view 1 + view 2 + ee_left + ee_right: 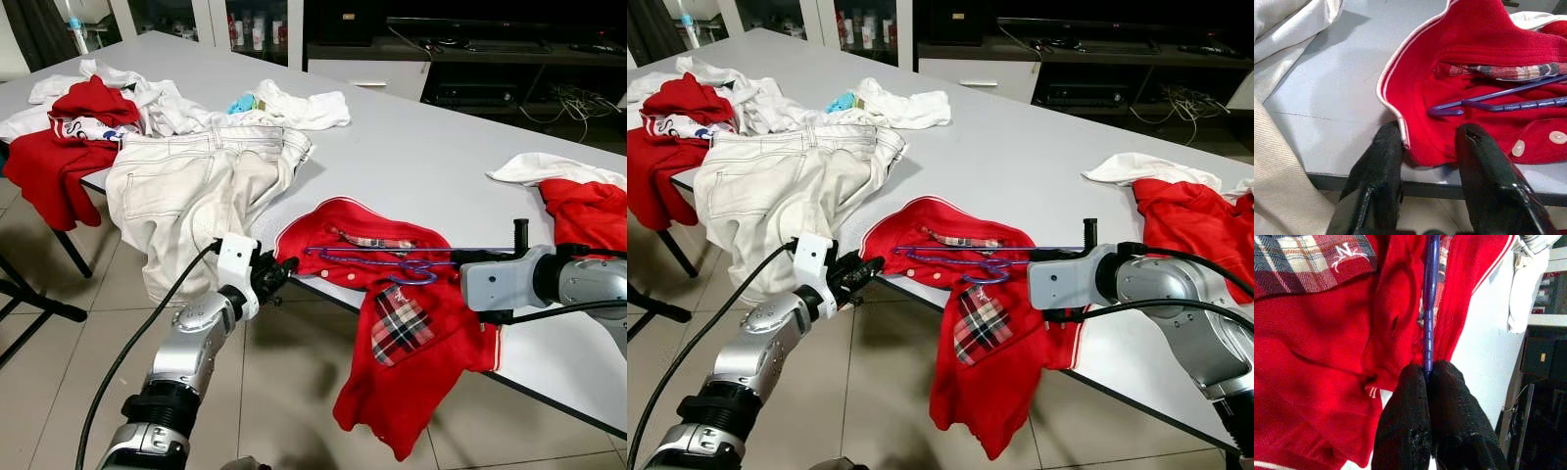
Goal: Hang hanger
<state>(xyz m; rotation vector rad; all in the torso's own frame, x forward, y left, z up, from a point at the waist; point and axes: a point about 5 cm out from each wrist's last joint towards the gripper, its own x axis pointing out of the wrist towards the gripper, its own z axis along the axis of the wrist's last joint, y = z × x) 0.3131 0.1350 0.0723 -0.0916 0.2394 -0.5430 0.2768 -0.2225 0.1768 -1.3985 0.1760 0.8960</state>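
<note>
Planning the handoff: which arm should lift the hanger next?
Right: its end effector is already shut on the hanger. The left end effector is open at the shirt edge.

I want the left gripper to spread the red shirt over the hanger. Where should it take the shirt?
Probably the white-trimmed collar edge of the red shirt, approached from the table's front edge. That hem lies flat between the open left gripper fingers, clear of the purple hanger.
</note>
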